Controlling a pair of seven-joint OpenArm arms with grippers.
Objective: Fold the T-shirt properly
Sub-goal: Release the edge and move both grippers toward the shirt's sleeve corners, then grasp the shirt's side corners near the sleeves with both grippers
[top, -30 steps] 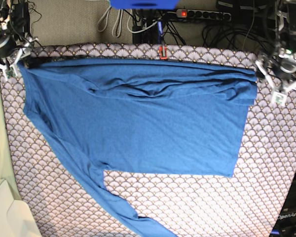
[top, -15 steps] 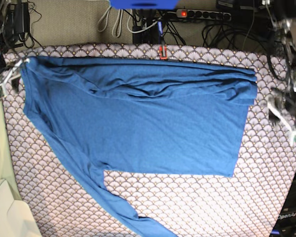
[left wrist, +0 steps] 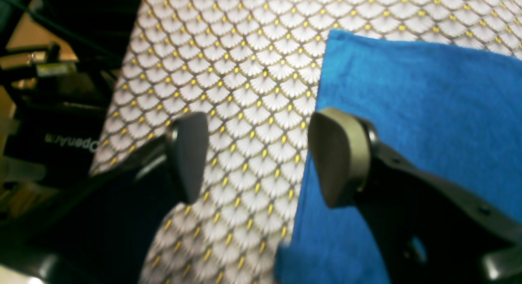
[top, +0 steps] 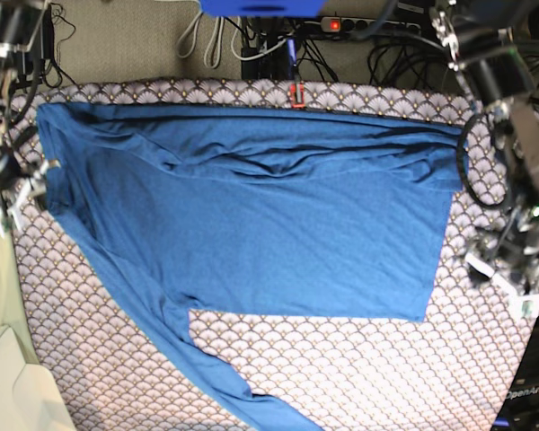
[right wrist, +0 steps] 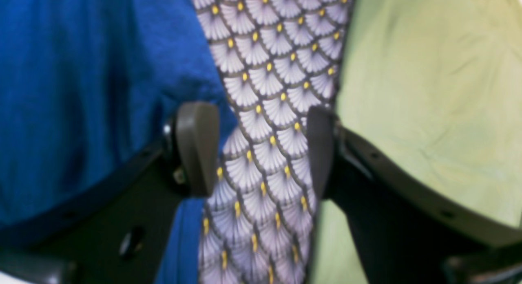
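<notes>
The blue T-shirt (top: 251,215) lies spread on the scallop-patterned table cloth (top: 341,368). Its far edge is folded over in a band, and one long sleeve trails toward the near edge. My left gripper (top: 496,280) hovers at the right of the base view, open, just off the shirt's side edge. In the left wrist view the left gripper (left wrist: 261,157) has only table cloth between its fingers; one fingertip (left wrist: 338,153) overlaps the T-shirt (left wrist: 428,92). My right gripper (top: 22,193) stands open beside the shirt's other side. The right wrist view shows the right gripper (right wrist: 259,149) over bare cloth, the T-shirt (right wrist: 81,72) beside it.
A pale green cloth (right wrist: 428,92) borders the table on the right gripper's side. A white object (top: 9,386) sits at the near left corner. Cables and a power strip (top: 368,27) run behind the table. A red clip (top: 296,94) marks the far edge.
Both grippers have moved from the shirt's far corners toward the near side, along its two side edges. The shirt itself has stayed flat with its far fold in place.
</notes>
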